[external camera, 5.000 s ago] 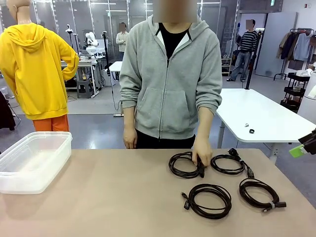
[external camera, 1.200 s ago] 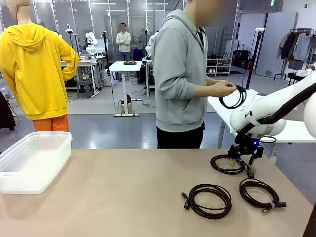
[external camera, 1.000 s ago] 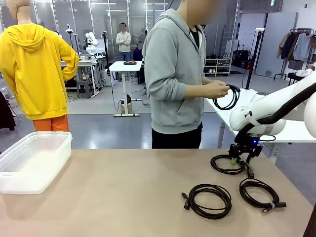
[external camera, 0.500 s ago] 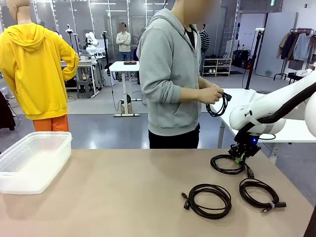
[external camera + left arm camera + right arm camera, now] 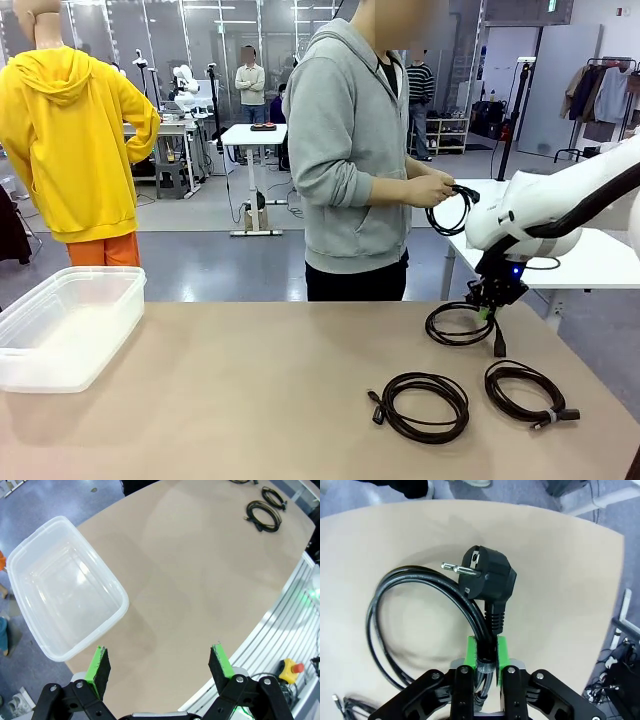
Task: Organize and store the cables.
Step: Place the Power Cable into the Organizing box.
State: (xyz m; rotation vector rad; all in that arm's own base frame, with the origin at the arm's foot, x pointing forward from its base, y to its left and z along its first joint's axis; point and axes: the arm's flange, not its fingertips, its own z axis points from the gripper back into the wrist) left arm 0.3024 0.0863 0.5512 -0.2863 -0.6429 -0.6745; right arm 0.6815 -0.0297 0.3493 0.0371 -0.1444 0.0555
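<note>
I am pinching my right gripper almost fully shut on a round coil of thin black rubber-sheathed cable. My green pads are squeezing the gathered strands just below its chunky black two-pin plug.

From the front, this coil is hanging from my fingers at the far right of the tan table, with a loose end dangling on the near side. I cannot tell whether its lowest loops are touching the tabletop.

My left gripper is standing wide open and holding nothing. It is hovering over the near left edge of the table, beside the clear plastic storage bin.

Two more black coils are lying nearer on the right. One is an untied coil and the other a coil bound with a pale tie. Beyond the far edge, the person's hands are working on a fourth black coil.

I am judging this cable to be light and limp. The loops will likely sag and spread, and the plug, as the heaviest part, may swing. The sheath looks grippy rather than slick. The best hold is across all strands together where they bunch below the plug. Catching only one strand would let the coil unwind on the way to the bin.
</note>
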